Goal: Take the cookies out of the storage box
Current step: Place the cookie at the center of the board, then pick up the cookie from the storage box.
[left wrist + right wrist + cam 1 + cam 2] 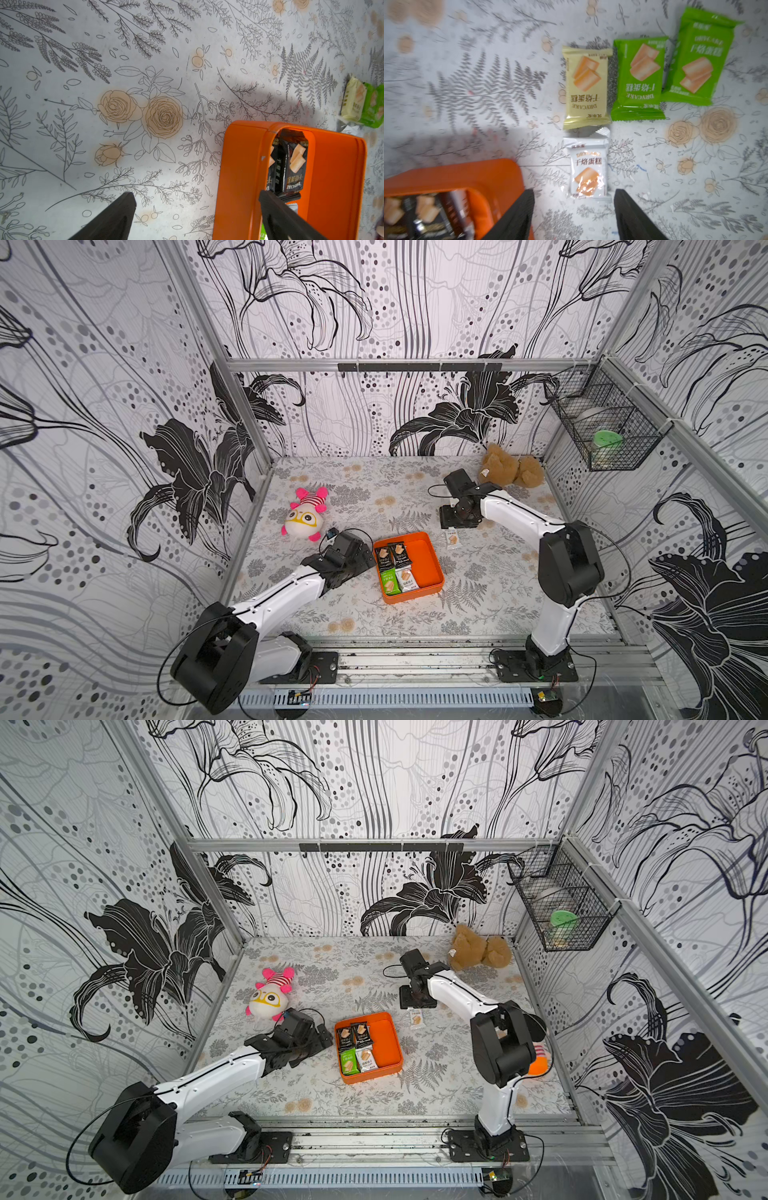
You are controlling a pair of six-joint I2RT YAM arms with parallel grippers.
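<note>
Four cookies are left in the storage box (422, 562): two black packets (390, 558), one green packet (387, 580) and one white packet (406, 578). All sit against the wall on the left arm's side; the other half is bare orange. Four more are out on the table (332, 614) past the box's far corner on the right arm's side. They're grouped close, so I'd call that the drop-off patch: yellow packet (586, 87), green pair (638, 79) touching each other, loose white packet (588, 168) nearest the box.

Right gripper (574, 192) hangs over the loose white packet, fingers spread, pinching nothing. The packet lies flat, its near end between the tips.

Left gripper (195, 193) is spread wide astride the box wall, one finger outside over the table, the other over the black packets. Contact unclear. My guess: it's lined up for a black packet.
</note>
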